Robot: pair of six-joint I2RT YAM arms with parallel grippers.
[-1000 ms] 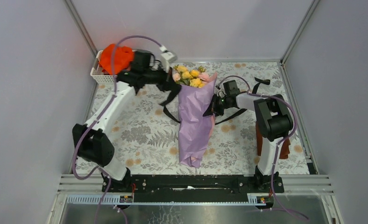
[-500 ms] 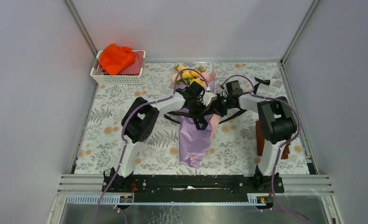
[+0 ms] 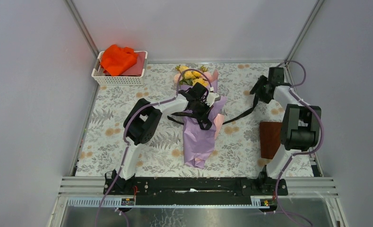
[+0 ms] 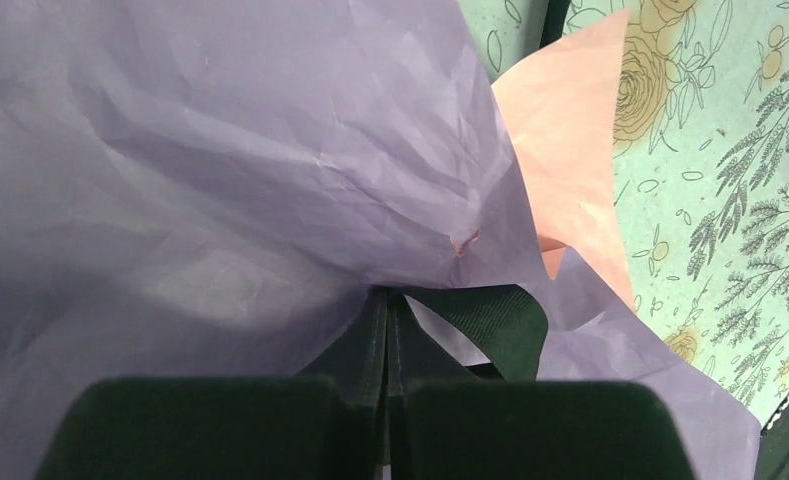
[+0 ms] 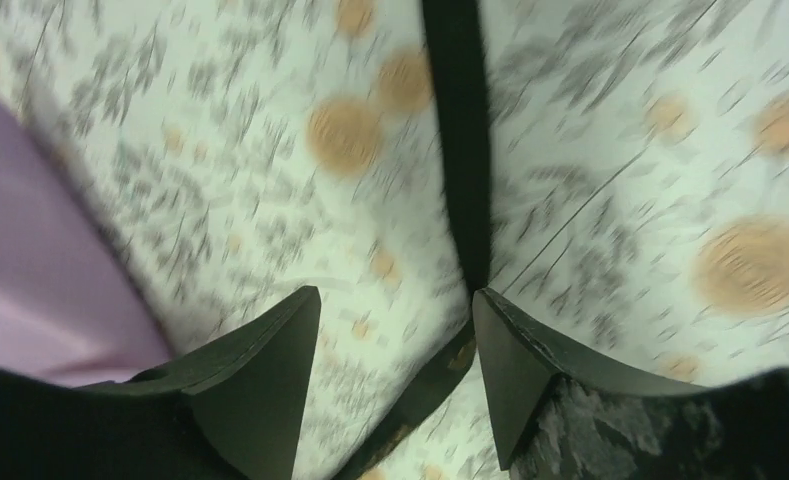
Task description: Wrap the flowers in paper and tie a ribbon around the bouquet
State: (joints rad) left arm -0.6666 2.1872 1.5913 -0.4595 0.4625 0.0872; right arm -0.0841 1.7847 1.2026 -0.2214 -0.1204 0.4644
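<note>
Lying lengthwise on the flower-printed table (image 3: 127, 137), the bouquet (image 3: 199, 137) points its narrow twisted end toward the arm bases. To its right, a brown square pad (image 3: 271, 138) sits flat beside the right arm. Farther up, the left gripper (image 4: 384, 310) presses against the lavender paper (image 4: 220, 150) at the bouquet's middle. Its fingers are closed tight, with a loop of the ribbon (image 4: 500, 320) pinched between them. A pale pink layer of paper sticks out on the right side. From there the black ribbon trails across the table toward the far right. There the right gripper (image 5: 395, 300) hovers with its fingers wide apart. The strip passes along its right finger in a blurred wrist view, gripped by neither. Beyond the left gripper, the yellow and pink flowers (image 3: 193, 75) spill from the wide mouth. In the far left corner a white basket (image 3: 109, 80) holds an orange cloth (image 3: 117, 57).
</note>
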